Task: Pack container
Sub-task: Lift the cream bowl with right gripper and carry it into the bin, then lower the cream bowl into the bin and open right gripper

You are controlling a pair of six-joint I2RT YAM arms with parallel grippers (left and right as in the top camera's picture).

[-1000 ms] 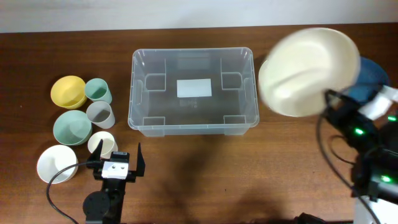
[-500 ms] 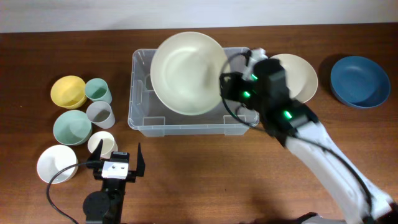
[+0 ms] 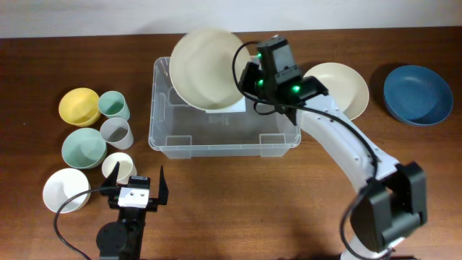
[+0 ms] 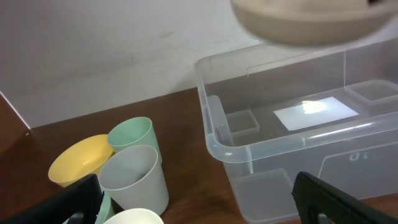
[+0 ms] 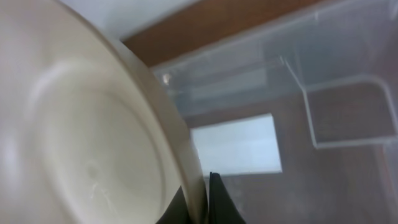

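The container (image 3: 224, 144), a large clear bin with a white label on its base, stands at the table's middle. My right gripper (image 3: 247, 81) is shut on the rim of a large cream bowl (image 3: 206, 68) and holds it tilted above the bin's back left part. In the right wrist view the bowl (image 5: 81, 137) fills the left side, pinched between the fingers (image 5: 219, 199), with the bin's label (image 5: 239, 146) below. My left gripper (image 3: 135, 189) is open and empty near the front left. Its view shows the bin (image 4: 214, 134) and the bowl (image 4: 305, 22) above it.
A second cream bowl (image 3: 345, 88) and a blue bowl (image 3: 417, 94) sit right of the bin. Left of it are a yellow bowl (image 3: 79, 106), a green cup (image 3: 113, 105), a grey cup (image 3: 115, 133), a green bowl (image 3: 84, 147), a cream cup (image 3: 119, 168) and a white bowl (image 3: 65, 191).
My right arm has carried the cream bowl from the far right leftward over the bin, now toward its back left. The left arm has not moved.
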